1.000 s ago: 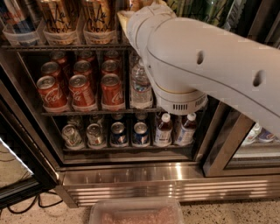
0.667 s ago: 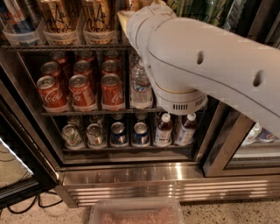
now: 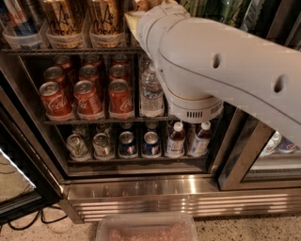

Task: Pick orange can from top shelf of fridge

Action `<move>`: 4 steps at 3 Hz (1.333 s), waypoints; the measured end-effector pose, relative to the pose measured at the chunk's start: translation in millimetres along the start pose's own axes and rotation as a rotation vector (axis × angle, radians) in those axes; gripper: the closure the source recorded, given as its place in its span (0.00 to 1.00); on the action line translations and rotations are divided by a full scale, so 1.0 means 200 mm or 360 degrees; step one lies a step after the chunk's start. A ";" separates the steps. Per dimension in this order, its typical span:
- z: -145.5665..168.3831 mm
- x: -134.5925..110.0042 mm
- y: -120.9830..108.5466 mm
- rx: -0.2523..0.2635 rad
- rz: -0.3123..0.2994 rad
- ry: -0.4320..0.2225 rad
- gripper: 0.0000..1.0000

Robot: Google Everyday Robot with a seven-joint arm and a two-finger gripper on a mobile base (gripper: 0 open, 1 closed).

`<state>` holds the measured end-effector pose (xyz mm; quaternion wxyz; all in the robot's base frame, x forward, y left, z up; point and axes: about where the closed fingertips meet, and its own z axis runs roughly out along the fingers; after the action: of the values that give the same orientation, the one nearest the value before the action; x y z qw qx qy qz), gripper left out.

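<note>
The fridge (image 3: 141,190) stands open in front of me. Its top shelf (image 3: 70,50) is a wire rack with clear trays. Two tall golden-orange cans with dark script stand in the trays, one (image 3: 62,18) at the left and one (image 3: 106,18) beside it. A bit of orange (image 3: 140,4) shows just right of them, against my arm. My white arm (image 3: 211,70) reaches in from the right to the top shelf. My gripper (image 3: 150,9) is at the arm's far end at the top edge, right of the two cans and mostly hidden by the wrist.
Red cola cans (image 3: 88,96) and a water bottle (image 3: 151,92) fill the middle shelf. Small cans (image 3: 127,143) and bottles (image 3: 176,139) stand on the bottom shelf. The open door (image 3: 19,188) is at the left. A clear bin (image 3: 146,228) sits on the floor in front.
</note>
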<state>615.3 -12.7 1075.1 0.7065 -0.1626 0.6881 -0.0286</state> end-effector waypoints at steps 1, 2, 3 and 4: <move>-0.02 -0.08 -0.01 -0.0015 0.0049 -0.0039 1.00; -0.04 -0.18 -0.02 -0.0033 0.0109 -0.0088 1.00; -0.06 -0.24 -0.03 -0.0045 0.0154 -0.0111 1.00; -0.15 -0.24 -0.05 -0.0091 0.0142 -0.0078 1.00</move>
<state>584.8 -16.1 1123.9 0.7188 -0.1526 0.6778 0.0266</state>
